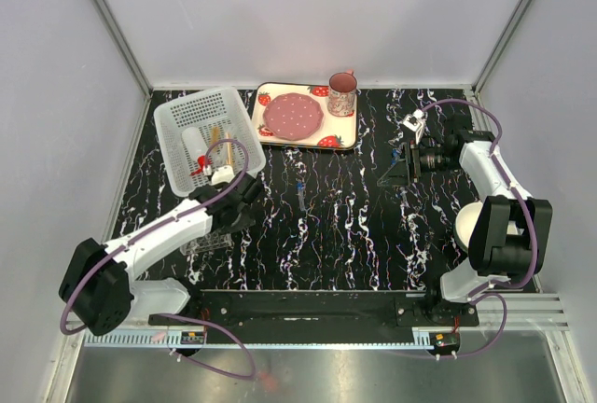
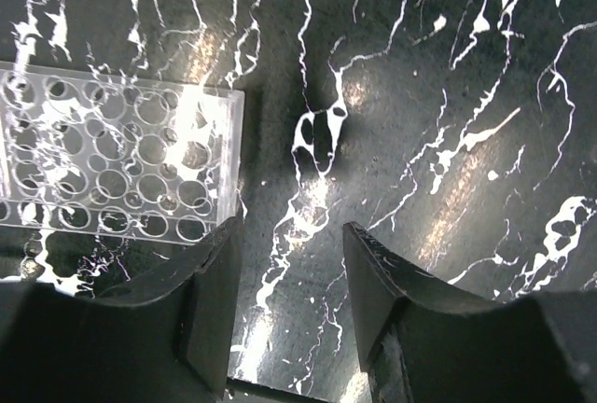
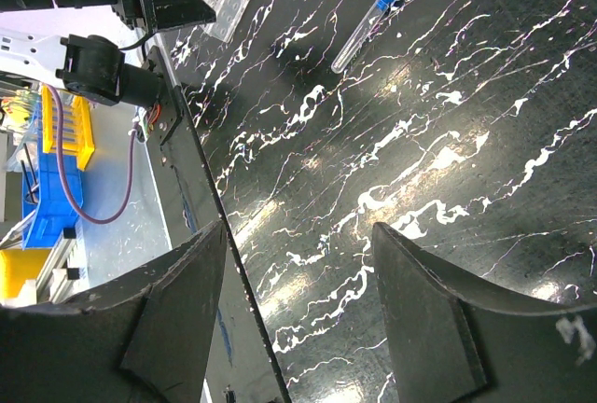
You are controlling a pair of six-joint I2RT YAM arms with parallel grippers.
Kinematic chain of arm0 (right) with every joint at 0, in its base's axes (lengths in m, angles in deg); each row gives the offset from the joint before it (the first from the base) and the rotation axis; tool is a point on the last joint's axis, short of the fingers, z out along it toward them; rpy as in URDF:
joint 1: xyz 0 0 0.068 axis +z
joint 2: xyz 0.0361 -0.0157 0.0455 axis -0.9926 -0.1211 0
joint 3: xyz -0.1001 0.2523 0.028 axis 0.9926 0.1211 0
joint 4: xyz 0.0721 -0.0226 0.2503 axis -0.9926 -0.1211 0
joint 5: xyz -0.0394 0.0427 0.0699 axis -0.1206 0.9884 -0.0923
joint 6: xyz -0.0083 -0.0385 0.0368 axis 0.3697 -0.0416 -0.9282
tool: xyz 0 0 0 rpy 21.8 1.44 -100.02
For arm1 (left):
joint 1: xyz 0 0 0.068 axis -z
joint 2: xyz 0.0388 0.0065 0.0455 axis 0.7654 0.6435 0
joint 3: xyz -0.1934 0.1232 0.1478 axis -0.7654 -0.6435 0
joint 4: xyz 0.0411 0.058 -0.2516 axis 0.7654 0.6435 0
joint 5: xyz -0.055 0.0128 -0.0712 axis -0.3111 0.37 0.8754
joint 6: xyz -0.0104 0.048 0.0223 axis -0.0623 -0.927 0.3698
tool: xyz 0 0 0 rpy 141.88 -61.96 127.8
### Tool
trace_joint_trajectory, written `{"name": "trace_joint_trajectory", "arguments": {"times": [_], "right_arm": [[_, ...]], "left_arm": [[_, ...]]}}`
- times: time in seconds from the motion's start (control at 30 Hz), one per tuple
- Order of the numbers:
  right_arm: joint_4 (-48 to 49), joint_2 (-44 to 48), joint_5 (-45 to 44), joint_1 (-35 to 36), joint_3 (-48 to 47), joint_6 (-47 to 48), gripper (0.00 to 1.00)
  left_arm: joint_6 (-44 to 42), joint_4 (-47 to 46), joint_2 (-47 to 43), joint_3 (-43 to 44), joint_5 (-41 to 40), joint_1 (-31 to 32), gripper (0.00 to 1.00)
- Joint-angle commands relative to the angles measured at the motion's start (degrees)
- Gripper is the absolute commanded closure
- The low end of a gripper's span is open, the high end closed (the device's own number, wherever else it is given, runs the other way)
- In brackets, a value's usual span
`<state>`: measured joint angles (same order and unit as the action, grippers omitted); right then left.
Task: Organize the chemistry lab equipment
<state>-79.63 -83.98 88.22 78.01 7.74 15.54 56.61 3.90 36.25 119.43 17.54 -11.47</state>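
Observation:
A thin blue-tipped tube [image 1: 300,189] lies on the black marbled table near the middle; it also shows in the right wrist view [image 3: 364,28]. A clear plastic grid tube rack [image 1: 207,241] sits at the front left, partly under my left arm, and shows in the left wrist view [image 2: 112,165]. A white red-capped bottle [image 1: 193,145] and tan wooden sticks [image 1: 216,136] lie in a white basket [image 1: 177,114]. My left gripper [image 1: 254,202] [image 2: 289,263] is open and empty, just right of the rack. My right gripper [image 1: 387,168] [image 3: 298,263] is open and empty over bare table, right of the tube.
A strawberry-printed tray [image 1: 347,130] with a pink plate [image 1: 293,116] and a mug [image 1: 342,93] stands at the back centre. A cream bowl [image 1: 465,227] is partly hidden behind my right arm. White walls enclose the table on three sides.

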Motion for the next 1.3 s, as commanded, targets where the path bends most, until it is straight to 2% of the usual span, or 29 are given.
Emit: {"name": "trace_joint_trajectory", "arguments": {"times": [0.0,0.27,0.47,0.9,1.27], "right_arm": [[-0.49,-0.29,1.11,-0.32,-2.04,1.46,0.31],[-0.84,-0.64,1.2,-0.32,-2.13,1.73,0.3],[-1.02,-0.82,1.2,-0.32,-2.21,1.82,0.3],[-1.46,-1.17,1.29,-0.32,-2.39,2.17,0.3],[-1.64,-1.26,1.29,-0.32,-2.57,2.34,0.3]], "left_arm": [[2.26,0.83,0.03,2.36,-7.05,0.28,0.51],[4.81,1.1,1.61,0.17,-9.68,0.11,0.53],[2.61,-0.75,3.89,0.34,-9.69,-0.86,0.53],[1.73,-4.35,5.92,-2.73,-6.44,-3.15,0.54],[3.22,-4.36,4.6,-4.58,-4.15,-3.15,0.61]]}}
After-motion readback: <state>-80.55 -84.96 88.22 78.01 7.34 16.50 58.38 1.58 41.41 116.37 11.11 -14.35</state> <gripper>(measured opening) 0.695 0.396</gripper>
